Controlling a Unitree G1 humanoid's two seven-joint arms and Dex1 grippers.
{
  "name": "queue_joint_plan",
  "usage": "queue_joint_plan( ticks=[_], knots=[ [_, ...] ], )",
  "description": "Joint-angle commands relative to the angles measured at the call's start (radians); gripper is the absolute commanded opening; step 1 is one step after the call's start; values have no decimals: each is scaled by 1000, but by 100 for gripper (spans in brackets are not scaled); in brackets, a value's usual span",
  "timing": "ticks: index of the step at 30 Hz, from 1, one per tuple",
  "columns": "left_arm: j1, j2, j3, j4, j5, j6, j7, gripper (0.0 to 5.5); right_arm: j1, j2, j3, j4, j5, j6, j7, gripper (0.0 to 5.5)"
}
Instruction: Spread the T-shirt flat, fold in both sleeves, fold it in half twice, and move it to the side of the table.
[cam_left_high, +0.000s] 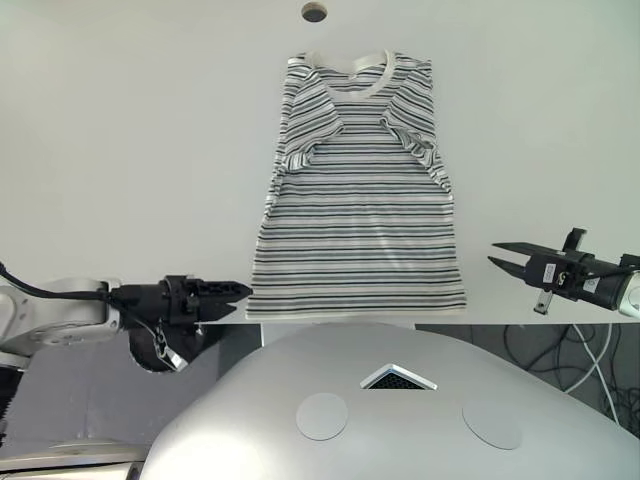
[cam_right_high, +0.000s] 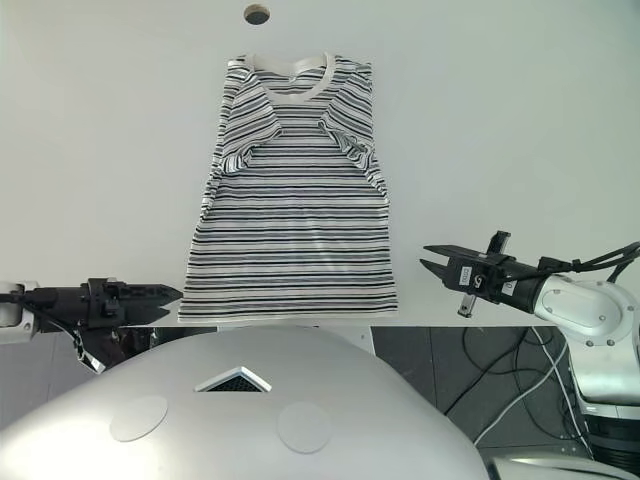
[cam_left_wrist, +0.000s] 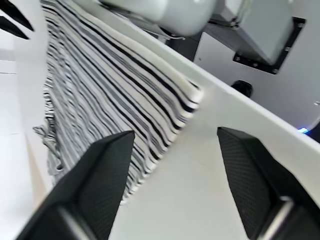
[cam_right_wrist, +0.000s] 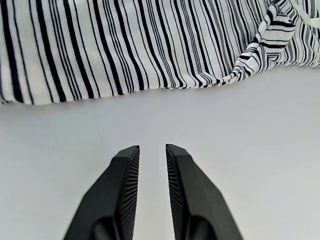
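The T-shirt (cam_left_high: 358, 200) lies flat mid-frame on the worktop (cam_left_high: 120, 150), sleeves already tucked in, so both halvings and the move aside remain, with the left hand (cam_left_high: 240, 291) spread lower left and the right hand (cam_left_high: 495, 252) narrowly parted lower right, both empty.

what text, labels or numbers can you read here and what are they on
No text can be read.
T-shirt: stripes only, no print or visible label.
Right gripper: small white stickers on its body, too small to read.
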Motion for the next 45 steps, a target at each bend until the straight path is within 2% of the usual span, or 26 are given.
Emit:
queue_joint_plan(
  ticks=[1, 17, 23, 27, 32, 35, 37, 40, 43, 45],
  knots=[
    [-13, -17, -40, 23, 76, 3, -1, 307, -14, -4, 12, -7, -2, -1, -9, 103],
    [-24, 10, -132, 27, 80, 61, -14, 307, -23, -11, 15, -5, 1, -6, -13, 103],
    [-42, 8, -186, 4, 43, 100, -31, 182, -19, -18, 11, -1, -1, -10, -7, 103],
    [-91, 8, -250, -50, -24, 181, -101, 100, -15, -23, 5, 1, 0, -11, -2, 103],
    [-145, -13, -319, -106, -82, 290, -191, 3, 14, -63, -35, 59, -87, -177, -21, 103],
    [-155, -28, -340, -142, -98, 355, -227, 3, 30, -94, -45, 83, -131, -313, -28, 103],
    [-164, -39, -349, -166, -108, 393, -248, 3, 39, -108, -23, 80, -131, -322, -9, 103],
    [-175, -46, -359, -188, -118, 427, -266, 0, 39, -98, 0, 38, -120, -209, 7, 153],
    [-182, -49, -365, -202, -126, 447, -278, 0, 42, -88, 11, 4, -154, -209, -10, 207],
    [-188, -51, -369, -208, -130, 458, -285, 0, 57, -101, 25, -10, -162, -213, 3, 207]
  ],
)
